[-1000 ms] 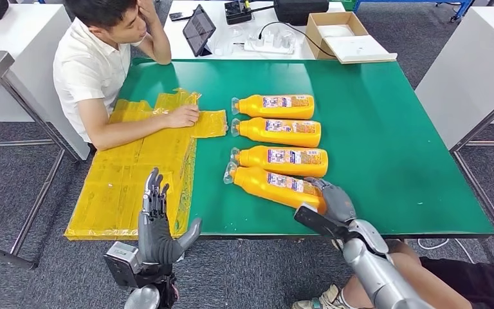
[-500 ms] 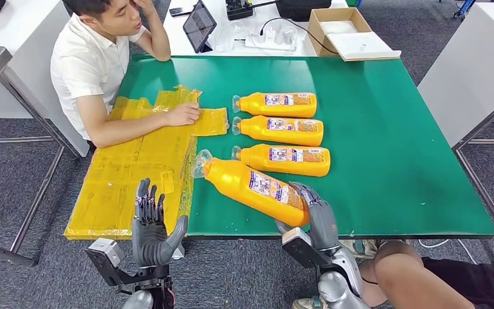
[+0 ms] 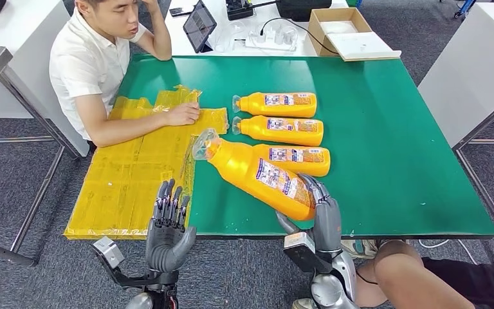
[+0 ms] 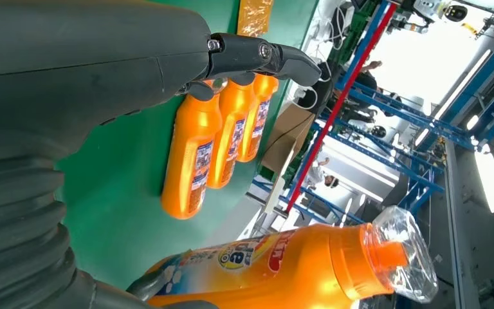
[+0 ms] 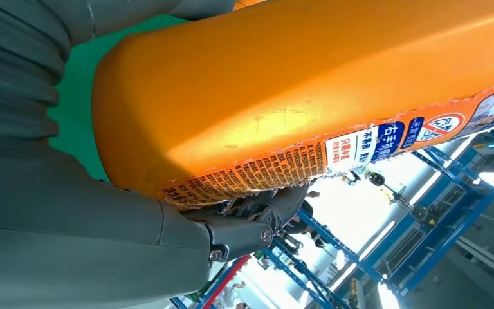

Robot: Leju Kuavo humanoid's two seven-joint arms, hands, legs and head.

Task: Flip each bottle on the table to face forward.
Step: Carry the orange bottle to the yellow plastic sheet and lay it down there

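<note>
Gripping the base of the lifted bottle (image 3: pixel 260 175), the right robot hand (image 3: pixel 321 209) holds it above the surface (image 3: pixel 392 161), neck pointing toward the open, empty left robot hand (image 3: pixel 167 232).

You can't see all of the third bottle (image 3: pixel 299 159): the lifted bottle (image 3: pixel 257 172) covers its neck.

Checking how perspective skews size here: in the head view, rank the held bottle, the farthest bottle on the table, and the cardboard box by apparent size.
1. Held bottle, though lifted nearer the camera.
2. Cardboard box.
3. Farthest bottle.
</note>
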